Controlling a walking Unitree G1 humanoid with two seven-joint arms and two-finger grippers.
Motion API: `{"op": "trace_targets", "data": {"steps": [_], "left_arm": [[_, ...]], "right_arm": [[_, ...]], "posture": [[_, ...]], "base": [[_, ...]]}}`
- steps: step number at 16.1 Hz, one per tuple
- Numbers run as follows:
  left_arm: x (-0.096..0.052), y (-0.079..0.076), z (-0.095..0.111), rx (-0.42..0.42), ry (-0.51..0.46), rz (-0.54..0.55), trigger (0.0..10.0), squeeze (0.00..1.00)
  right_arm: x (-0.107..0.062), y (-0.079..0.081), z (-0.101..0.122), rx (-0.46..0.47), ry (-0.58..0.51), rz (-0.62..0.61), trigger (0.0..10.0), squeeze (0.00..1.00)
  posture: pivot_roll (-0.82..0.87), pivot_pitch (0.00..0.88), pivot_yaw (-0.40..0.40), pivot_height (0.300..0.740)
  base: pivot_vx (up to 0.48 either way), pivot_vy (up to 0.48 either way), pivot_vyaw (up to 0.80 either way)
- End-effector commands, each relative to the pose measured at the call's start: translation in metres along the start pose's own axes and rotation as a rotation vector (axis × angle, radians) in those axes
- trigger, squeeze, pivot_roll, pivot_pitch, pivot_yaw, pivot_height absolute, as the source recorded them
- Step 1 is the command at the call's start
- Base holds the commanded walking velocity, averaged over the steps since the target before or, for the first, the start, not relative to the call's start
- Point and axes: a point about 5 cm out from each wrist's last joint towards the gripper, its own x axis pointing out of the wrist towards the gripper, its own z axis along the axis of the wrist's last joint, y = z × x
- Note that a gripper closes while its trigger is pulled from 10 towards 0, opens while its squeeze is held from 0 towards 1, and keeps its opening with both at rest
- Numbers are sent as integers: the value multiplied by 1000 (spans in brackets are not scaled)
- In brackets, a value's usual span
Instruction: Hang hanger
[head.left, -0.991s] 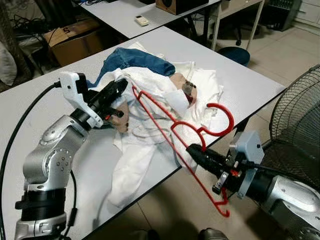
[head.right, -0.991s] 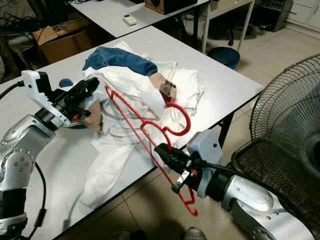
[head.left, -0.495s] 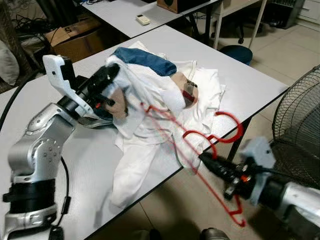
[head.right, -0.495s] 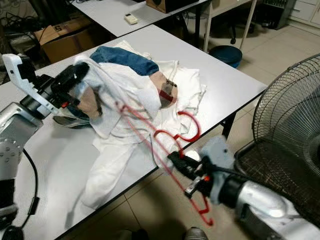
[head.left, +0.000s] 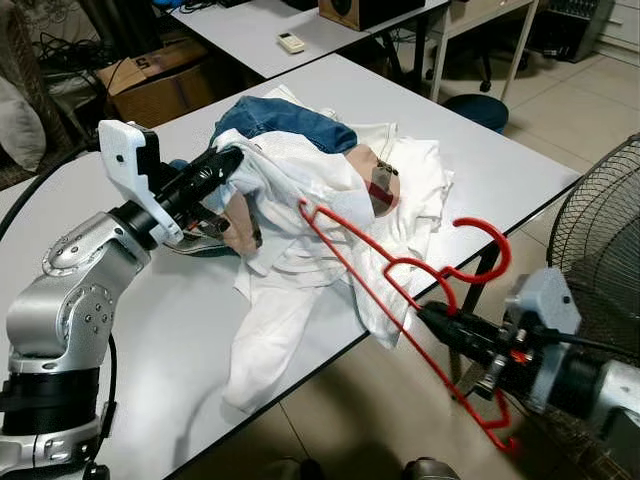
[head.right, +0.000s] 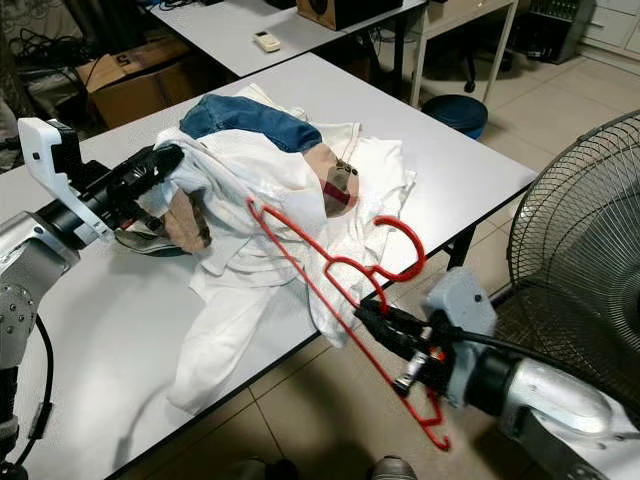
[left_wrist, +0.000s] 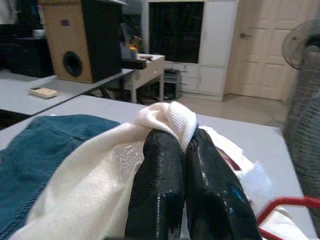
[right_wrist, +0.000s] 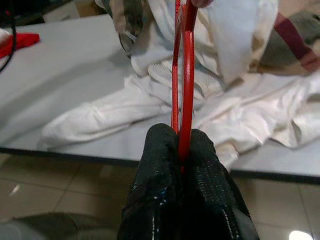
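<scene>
While our right gripper (head.left: 430, 318) is clamped tight on the thin red plastic hanger (head.left: 400, 290) past the table edge, the hanger's far end reaches up over the pile of white garments (head.left: 310, 215) on the grey table (head.left: 500, 160). Our left gripper (head.left: 225, 165) is pinched closed on a fold of the cream knit top (left_wrist: 100, 175), just beside the blue denim piece (head.left: 285, 118). A black wire-grille fan (head.left: 600, 230) stands near the right arm.

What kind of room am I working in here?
Probably a workroom or office-like room in a home, not a laundry. Plain white tables stand in rows, a wooden speaker box sits on the far one, a cardboard box lies among cables on the tiled floor, and a standing fan is close by.
</scene>
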Motion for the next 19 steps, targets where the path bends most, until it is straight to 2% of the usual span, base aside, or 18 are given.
{"op": "trace_targets", "data": {"steps": [1, 5, 9, 12, 16, 19], "left_arm": [[-2, 6, 7, 22, -25, 36, 0, 0], [2, 7, 7, 16, -32, 47, 0, 0], [2, 3, 5, 12, -28, 29, 0, 0], [-2, -3, 2, 19, -7, -13, 0, 0], [-4, -8, 6, 20, -17, -37, 0, 0], [-7, -13, 7, 23, -11, -57, 0, 0]], "right_arm": [[-2, 5, 4, -8, -9, 28, 10000, 0], [-16, -2, 8, -38, 4, 4, 10000, 0], [-16, -4, 10, -45, 2, 4, 10000, 0], [-12, -9, 8, -24, 8, 1, 10000, 0], [6, -10, -8, 40, 33, 44, 10000, 0], [12, -19, -1, 9, -2, -1, 10000, 0]], "posture": [[-200, 59, 166, 740], [-211, 64, 173, 740], [-206, 66, 166, 740], [-198, 66, 156, 740], [-176, 68, 136, 740], [-173, 71, 127, 740]], "base": [[0, 0, 0], [0, 0, 0], [0, 0, 0], [0, 0, 0], [0, 0, 0], [0, 0, 0]]}}
